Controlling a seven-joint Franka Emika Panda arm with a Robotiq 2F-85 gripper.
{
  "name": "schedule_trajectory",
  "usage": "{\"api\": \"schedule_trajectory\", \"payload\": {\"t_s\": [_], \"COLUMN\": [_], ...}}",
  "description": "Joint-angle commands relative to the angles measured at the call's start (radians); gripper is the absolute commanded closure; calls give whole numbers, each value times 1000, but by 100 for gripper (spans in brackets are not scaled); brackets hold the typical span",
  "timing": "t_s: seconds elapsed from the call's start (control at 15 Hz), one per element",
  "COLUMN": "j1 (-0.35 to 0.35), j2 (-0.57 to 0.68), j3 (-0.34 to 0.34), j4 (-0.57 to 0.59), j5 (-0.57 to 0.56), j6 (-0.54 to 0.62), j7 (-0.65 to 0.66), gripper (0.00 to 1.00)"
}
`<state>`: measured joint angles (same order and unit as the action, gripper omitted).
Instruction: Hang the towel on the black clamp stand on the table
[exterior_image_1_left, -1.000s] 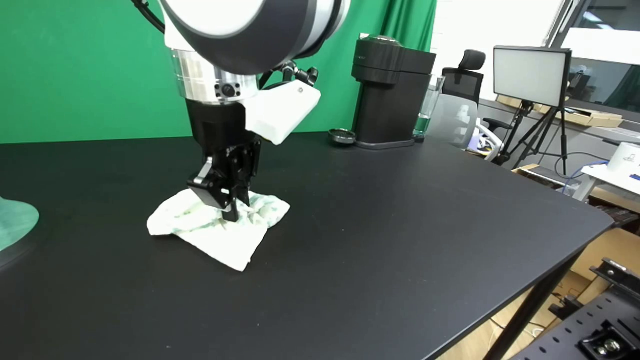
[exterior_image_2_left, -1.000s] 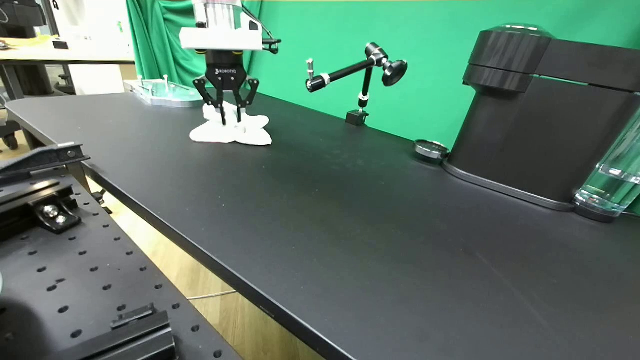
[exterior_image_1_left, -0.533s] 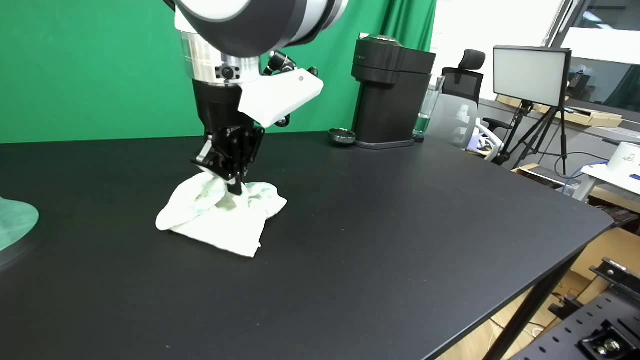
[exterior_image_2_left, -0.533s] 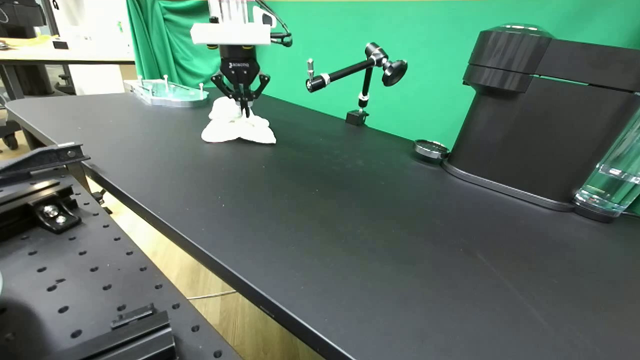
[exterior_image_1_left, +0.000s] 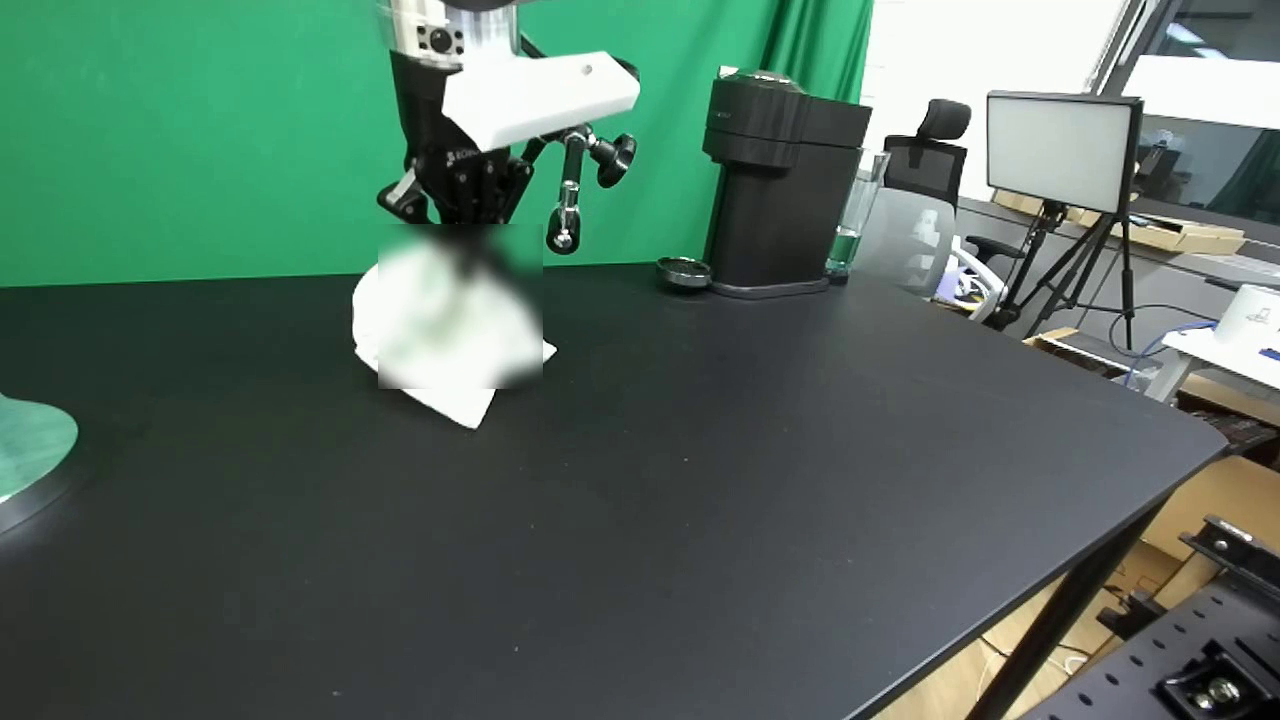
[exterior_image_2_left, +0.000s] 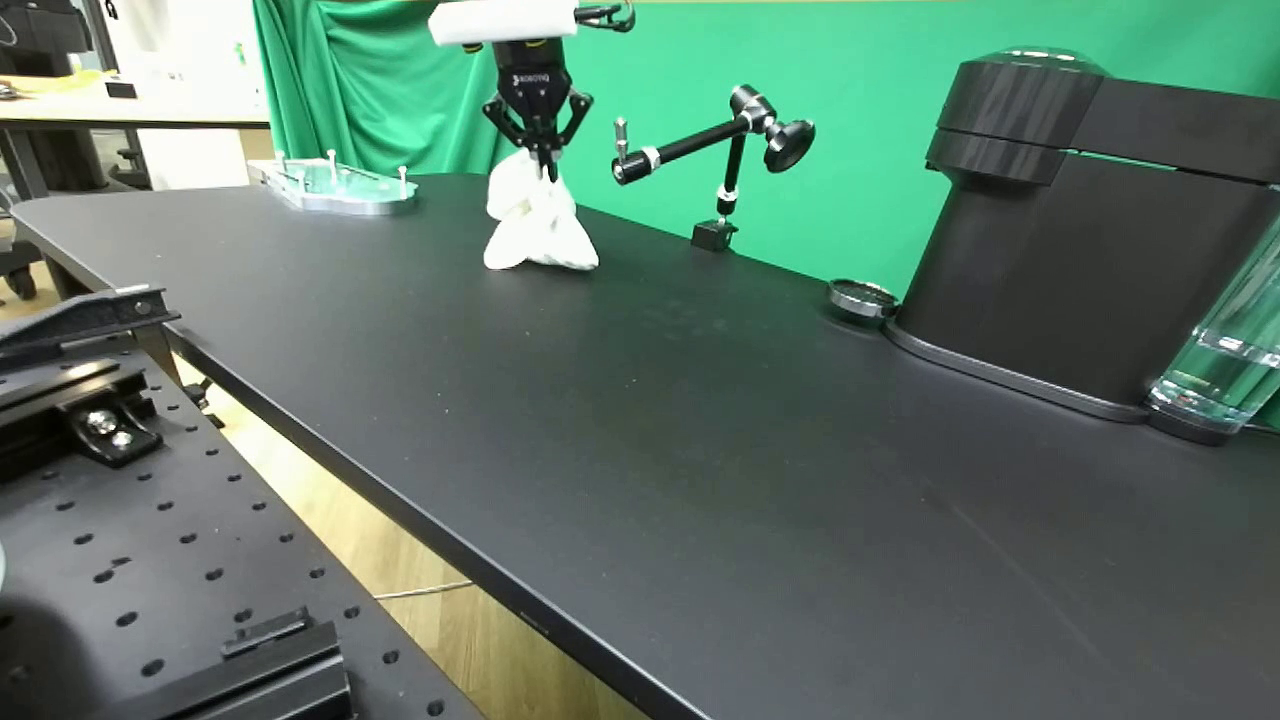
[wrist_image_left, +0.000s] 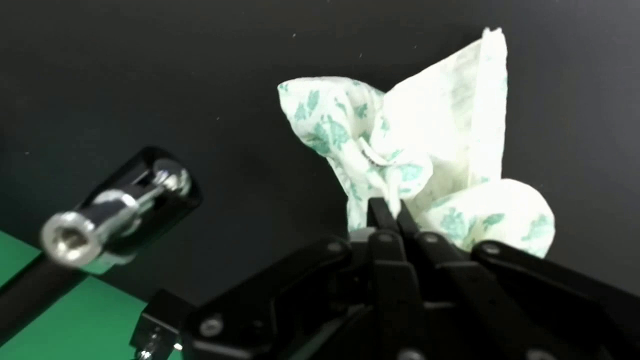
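The white towel with green print (exterior_image_2_left: 540, 225) hangs bunched from my gripper (exterior_image_2_left: 547, 170). In the wrist view the fingertips (wrist_image_left: 392, 212) pinch a fold of the towel (wrist_image_left: 445, 125). Its lower part still rests on the table. In an exterior view the towel (exterior_image_1_left: 450, 405) and fingertips are partly blurred. The black clamp stand (exterior_image_2_left: 695, 142) is at the table's back edge, its arm reaching toward the gripper. It stands to the gripper's left there. It also shows behind the gripper in an exterior view (exterior_image_1_left: 572, 185) and at the left of the wrist view (wrist_image_left: 150, 185).
A black coffee machine (exterior_image_2_left: 1050, 260) with a water tank (exterior_image_2_left: 1225, 350) stands on the black table (exterior_image_2_left: 640, 450). A small round metal dish (exterior_image_2_left: 862, 299) lies beside it. A clear tray with pegs (exterior_image_2_left: 345, 190) is at the far left. A green curtain hangs behind.
The gripper closed on the towel, then rose and moved toward the clamp stand. The towel has been pulled up off its flat position into a hanging bunch.
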<state>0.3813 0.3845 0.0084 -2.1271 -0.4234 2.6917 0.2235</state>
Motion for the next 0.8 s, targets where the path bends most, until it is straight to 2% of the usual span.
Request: {"api": "schedule_trajectory", "payload": {"t_s": [0.0,0.47,0.73], "j1": [27,8,0], "j2": [-12,-29,-71], "j3": [-40,-58,-83], "j4": [79,181,178], "j5": [-39,-45,-90], "j6": [-78,-184,-220], "j7": [111,221,294], "gripper": [99,99,99]}}
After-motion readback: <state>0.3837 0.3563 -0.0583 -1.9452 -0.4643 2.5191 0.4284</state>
